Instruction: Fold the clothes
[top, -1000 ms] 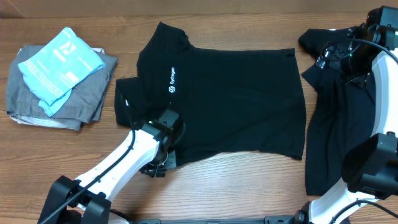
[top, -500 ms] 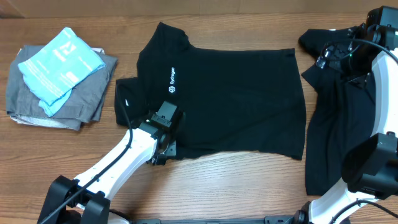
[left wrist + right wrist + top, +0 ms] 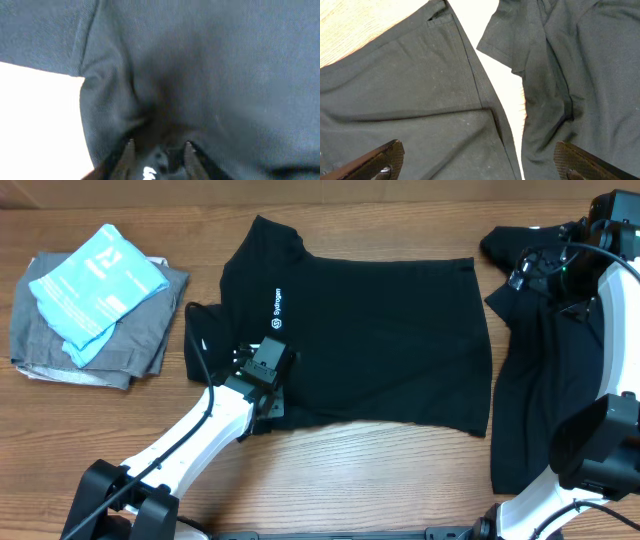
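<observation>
**Wooden table, first folds in hand**

Brown wood grain seen from above, with a black polo shirt spread flat at the middle. Collar end to the left, hem to the right, white chest logo facing up. Second black garment crumpled along the right edge. Grey folded garment and light blue packet stacked at far left, well apart from both.

Left jaws low over the shirt's near edge, tips a narrow gap apart in the wrist view. Dark cloth bunched just ahead of them, nothing plainly pinched between. Right jaws spread wide, holding nothing, hovering above the second garment near the far right corner.

Judged an early folding stage. Near sleeve mostly hidden under the left arm and seemingly turned in over the body, though hard to tell black on black. Far sleeve out flat, hem not yet brought up.

Next move likely calls for lifting clear without dragging the cloth. Then a firm pinch on the far sleeve or a side edge, laid across evenly. Risk: soft fabric clinging to the tips and undoing the fold.
</observation>
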